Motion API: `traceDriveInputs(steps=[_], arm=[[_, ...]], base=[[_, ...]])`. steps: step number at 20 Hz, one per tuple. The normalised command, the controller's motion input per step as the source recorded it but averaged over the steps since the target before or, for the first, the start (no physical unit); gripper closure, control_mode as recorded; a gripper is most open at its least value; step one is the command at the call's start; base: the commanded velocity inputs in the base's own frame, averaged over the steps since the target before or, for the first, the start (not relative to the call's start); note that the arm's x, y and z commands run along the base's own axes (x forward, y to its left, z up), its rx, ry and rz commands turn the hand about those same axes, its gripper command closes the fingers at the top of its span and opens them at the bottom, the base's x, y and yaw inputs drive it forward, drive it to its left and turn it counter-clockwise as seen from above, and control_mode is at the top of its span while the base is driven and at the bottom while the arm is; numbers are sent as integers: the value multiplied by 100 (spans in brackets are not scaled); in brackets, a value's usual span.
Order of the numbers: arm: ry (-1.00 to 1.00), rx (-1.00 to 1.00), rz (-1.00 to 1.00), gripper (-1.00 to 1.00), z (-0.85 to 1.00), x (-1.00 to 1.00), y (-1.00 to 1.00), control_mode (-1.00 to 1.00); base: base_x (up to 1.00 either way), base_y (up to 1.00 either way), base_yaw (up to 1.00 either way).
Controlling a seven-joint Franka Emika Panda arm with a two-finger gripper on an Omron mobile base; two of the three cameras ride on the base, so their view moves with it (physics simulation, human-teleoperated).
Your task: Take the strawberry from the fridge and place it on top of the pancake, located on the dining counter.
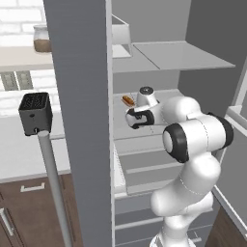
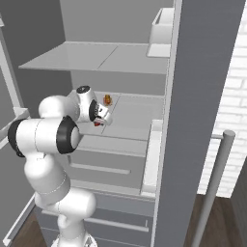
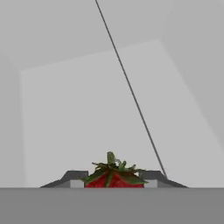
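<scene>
Gripper [image 3: 113, 180] clamped on strawberry [image 3: 114, 176] over middle fridge shelf [image 2: 132, 116]; orange item [image 2: 107, 99], perhaps food, at one o'clock behind on same shelf.

the fridge [image 2: 207, 96] door stands wide open, so the way out is free. above is an upper shelf [image 2: 96, 57]; behind on the same shelf lies an orange food item [image 2: 107, 99].
</scene>
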Motion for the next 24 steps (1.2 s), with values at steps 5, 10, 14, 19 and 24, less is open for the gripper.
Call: traceDriveInputs(steps=[5, 10, 14, 19, 24], arm=[[0, 0, -1, 100, 1, -26, -7, -100], [4, 3, -1, 100, 46, -82, -28, -100], [10, 6, 4, 100, 80, -100, -45, -100], [1, 2, 11, 100, 70, -100, -24, -100], [-1, -5, 4, 100, 85, -100, 3, -100]], base=[[0, 0, 0], [0, 0, 0], [0, 0, 0], [0, 0, 0], [0, 0, 0]])
